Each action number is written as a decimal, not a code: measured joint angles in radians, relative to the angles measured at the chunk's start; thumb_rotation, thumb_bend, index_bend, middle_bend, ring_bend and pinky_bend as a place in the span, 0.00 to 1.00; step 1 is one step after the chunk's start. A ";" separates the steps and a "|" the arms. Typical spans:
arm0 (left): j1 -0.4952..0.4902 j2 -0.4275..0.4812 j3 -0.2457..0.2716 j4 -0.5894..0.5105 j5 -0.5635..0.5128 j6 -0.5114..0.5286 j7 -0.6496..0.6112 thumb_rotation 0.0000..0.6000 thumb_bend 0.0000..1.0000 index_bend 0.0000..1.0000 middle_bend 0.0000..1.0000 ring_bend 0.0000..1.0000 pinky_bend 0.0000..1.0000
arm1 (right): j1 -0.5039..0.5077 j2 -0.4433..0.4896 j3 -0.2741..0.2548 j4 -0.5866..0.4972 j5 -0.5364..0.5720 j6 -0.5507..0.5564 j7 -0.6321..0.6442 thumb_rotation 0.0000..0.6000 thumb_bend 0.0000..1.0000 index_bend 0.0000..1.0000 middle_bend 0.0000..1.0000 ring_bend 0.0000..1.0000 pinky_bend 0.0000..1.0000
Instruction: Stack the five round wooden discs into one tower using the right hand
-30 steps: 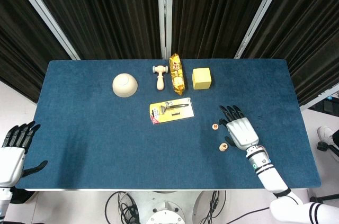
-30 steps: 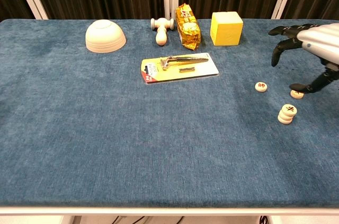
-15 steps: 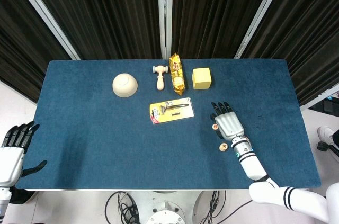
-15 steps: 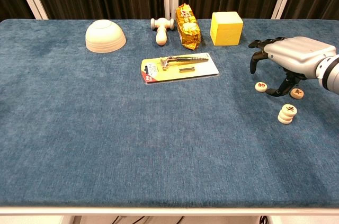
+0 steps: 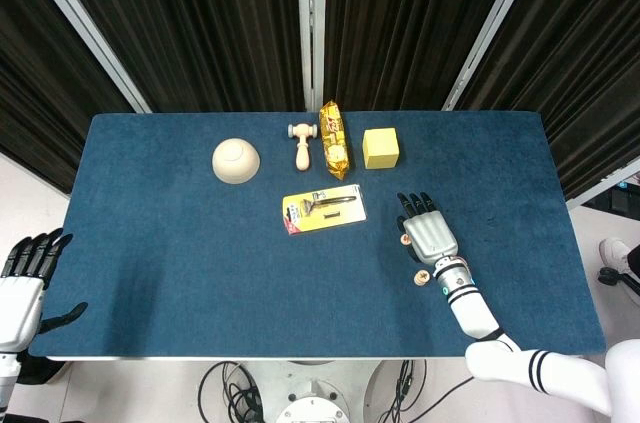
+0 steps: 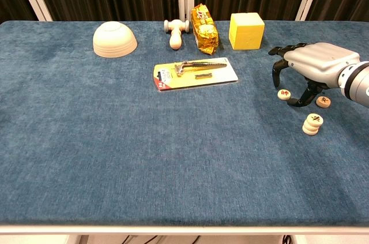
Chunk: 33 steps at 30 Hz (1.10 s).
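Nearest the robot, at about 5 o'clock on the bench (image 6: 173, 186), stands the partial tower (image 6: 312, 124), discs piled one on another; I cannot tell from either view exactly how many it holds. Just beyond it the right hand (image 6: 314, 66) hovers palm down with its fingers spread and curved downward, holding nothing, and two loose discs lie under it: one disc (image 6: 283, 94) at the hand's 9 o'clock side below the fingertips, the second disc (image 6: 323, 101) near the thumb. The step in hand looks to be picking up a loose disc. To do it well, I would lower the hand until thumb and a finger bracket the disc's rim, pinch lightly on opposite edges, and lift straight up before carrying it toward 6 o'clock over the tower. The discs are small and flat on the cloth, so a grip from above could slide off. The hand should approach the tower from high up, since a brush from the side could topple it. The left hand (image 5: 20, 288) hangs off the bench edge at 8 o'clock, fingers open and empty. At 12 o'clock, well apart, sit the razor pack (image 6: 195, 73), bowl (image 6: 115, 39), wooden mallet (image 6: 176, 32), snack bag (image 6: 204, 21) and yellow cube (image 6: 246, 30).
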<state>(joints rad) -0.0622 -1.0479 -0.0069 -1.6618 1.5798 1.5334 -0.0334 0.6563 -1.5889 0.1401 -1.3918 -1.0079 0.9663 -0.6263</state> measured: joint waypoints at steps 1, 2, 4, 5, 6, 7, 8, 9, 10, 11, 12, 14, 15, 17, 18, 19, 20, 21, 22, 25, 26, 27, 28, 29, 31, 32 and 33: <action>0.000 0.000 0.000 0.000 0.000 0.000 0.000 1.00 0.14 0.08 0.00 0.00 0.00 | 0.001 -0.001 -0.001 0.002 0.001 0.001 0.001 1.00 0.23 0.42 0.03 0.00 0.00; 0.000 0.000 0.000 0.000 0.000 0.000 0.000 1.00 0.14 0.08 0.00 0.00 0.00 | 0.002 -0.003 -0.002 0.004 0.001 0.001 0.001 1.00 0.23 0.42 0.03 0.00 0.00; 0.000 0.000 0.000 0.001 0.000 -0.001 -0.001 1.00 0.14 0.08 0.00 0.00 0.00 | 0.003 -0.005 -0.004 0.007 0.002 0.002 0.002 1.00 0.24 0.44 0.03 0.00 0.00; 0.000 0.000 0.000 0.001 0.000 -0.001 -0.001 1.00 0.14 0.08 0.00 0.00 0.00 | 0.004 -0.006 -0.005 0.008 0.003 0.003 0.003 1.00 0.24 0.45 0.03 0.00 0.00; 0.000 0.000 0.000 0.001 0.000 0.000 -0.002 1.00 0.14 0.08 0.00 0.00 0.00 | 0.005 -0.007 -0.006 0.009 0.003 0.003 0.003 1.00 0.24 0.45 0.03 0.00 0.00; 0.000 0.000 0.000 0.001 0.000 0.000 -0.002 1.00 0.14 0.08 0.00 0.00 0.00 | 0.005 -0.008 -0.007 0.010 0.004 0.004 0.003 1.00 0.24 0.47 0.03 0.00 0.00; 0.000 0.000 0.000 0.001 0.000 0.000 -0.003 1.00 0.14 0.08 0.00 0.00 0.00 | 0.006 -0.008 -0.008 0.011 0.004 0.005 0.003 1.00 0.24 0.48 0.03 0.00 0.00; 0.000 0.000 0.000 0.002 0.000 0.000 -0.003 1.00 0.14 0.08 0.00 0.00 0.00 | 0.006 -0.009 -0.009 0.012 0.004 0.006 0.004 1.00 0.24 0.49 0.03 0.00 0.00; 0.000 0.000 0.000 0.002 0.000 0.000 -0.003 1.00 0.14 0.08 0.00 0.00 0.00 | 0.006 -0.009 -0.009 0.013 0.003 0.007 0.005 1.00 0.24 0.50 0.03 0.00 0.00; 0.000 0.000 0.000 0.002 0.000 -0.001 -0.003 1.00 0.14 0.08 0.00 0.00 0.00 | 0.007 -0.009 -0.010 0.015 0.002 0.008 0.006 1.00 0.24 0.51 0.03 0.00 0.00; 0.000 0.000 0.000 0.002 0.001 -0.001 -0.003 1.00 0.14 0.08 0.00 0.00 0.00 | 0.007 -0.010 -0.010 0.016 0.001 0.009 0.008 1.00 0.24 0.52 0.03 0.00 0.00; -0.001 0.000 0.001 0.002 0.001 -0.001 -0.002 1.00 0.14 0.08 0.00 0.00 0.00 | 0.007 -0.010 -0.011 0.018 0.001 0.010 0.012 1.00 0.24 0.53 0.03 0.00 0.00; -0.001 0.000 0.001 0.002 0.001 -0.001 -0.003 1.00 0.14 0.08 0.00 0.00 0.00 | 0.007 -0.009 -0.011 0.019 0.001 0.011 0.014 1.00 0.24 0.54 0.04 0.00 0.00; -0.001 0.000 0.000 0.003 0.000 -0.002 -0.004 1.00 0.14 0.08 0.00 0.00 0.00 | 0.006 -0.007 -0.012 0.018 0.000 0.012 0.018 1.00 0.24 0.54 0.04 0.00 0.00; -0.001 0.000 0.000 0.003 -0.001 -0.002 -0.004 1.00 0.14 0.08 0.00 0.00 0.00 | 0.006 -0.005 -0.012 0.015 -0.001 0.014 0.020 1.00 0.24 0.54 0.04 0.00 0.00; -0.001 0.000 0.000 0.004 -0.001 -0.003 -0.004 1.00 0.14 0.08 0.00 0.00 0.00 | 0.005 -0.003 -0.011 0.012 -0.003 0.016 0.022 1.00 0.24 0.54 0.04 0.00 0.00; -0.001 0.000 0.000 0.004 -0.001 -0.003 -0.003 1.00 0.14 0.08 0.00 0.00 0.00 | 0.004 0.001 -0.011 0.006 -0.006 0.019 0.027 1.00 0.24 0.54 0.04 0.00 0.00; -0.001 0.000 0.000 0.004 -0.001 -0.003 -0.003 1.00 0.14 0.08 0.00 0.00 0.00 | 0.003 0.005 -0.010 -0.001 -0.010 0.022 0.031 1.00 0.24 0.54 0.04 0.00 0.00; -0.001 -0.001 0.000 0.004 0.000 -0.003 -0.002 1.00 0.14 0.08 0.00 0.00 0.00 | 0.002 0.010 -0.010 -0.009 -0.014 0.026 0.035 1.00 0.24 0.54 0.04 0.00 0.00; -0.001 -0.001 0.000 0.004 0.000 -0.003 -0.001 1.00 0.14 0.08 0.00 0.00 0.00 | -0.004 0.035 -0.010 -0.044 -0.033 0.043 0.047 1.00 0.24 0.54 0.04 0.00 0.00; -0.001 -0.001 0.000 0.004 0.000 -0.004 0.000 1.00 0.14 0.08 0.00 0.00 0.00 | -0.008 0.048 -0.010 -0.062 -0.042 0.050 0.051 1.00 0.24 0.55 0.04 0.00 0.00; -0.002 -0.001 0.000 0.004 0.000 -0.004 0.001 1.00 0.14 0.08 0.00 0.00 0.00 | -0.011 0.059 -0.012 -0.076 -0.048 0.056 0.053 1.00 0.24 0.55 0.04 0.00 0.00; -0.002 -0.001 0.001 0.004 0.000 -0.004 0.003 1.00 0.14 0.08 0.00 0.00 0.00 | -0.014 0.072 -0.013 -0.092 -0.054 0.061 0.056 1.00 0.24 0.55 0.04 0.00 0.00; -0.002 -0.001 0.001 0.003 0.001 -0.004 0.004 1.00 0.14 0.08 0.00 0.00 0.00 | -0.019 0.089 -0.016 -0.114 -0.062 0.066 0.059 1.00 0.24 0.55 0.04 0.00 0.00; -0.002 -0.002 0.001 0.002 0.001 -0.005 0.008 1.00 0.14 0.08 0.00 0.00 0.00 | -0.026 0.120 -0.024 -0.149 -0.072 0.072 0.062 1.00 0.24 0.55 0.04 0.00 0.00; -0.003 -0.003 0.001 0.001 0.001 -0.006 0.010 1.00 0.14 0.08 0.00 0.00 0.00 | -0.031 0.143 -0.031 -0.174 -0.078 0.075 0.061 1.00 0.24 0.55 0.04 0.00 0.00; -0.003 -0.003 0.002 0.000 0.001 -0.006 0.013 1.00 0.14 0.08 0.00 0.00 0.00 | -0.036 0.159 -0.037 -0.192 -0.082 0.077 0.059 1.00 0.24 0.56 0.04 0.00 0.00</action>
<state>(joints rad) -0.0649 -1.0508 -0.0054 -1.6616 1.5811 1.5272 -0.0208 0.6207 -1.4300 0.1032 -1.5842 -1.0897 1.0433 -0.5676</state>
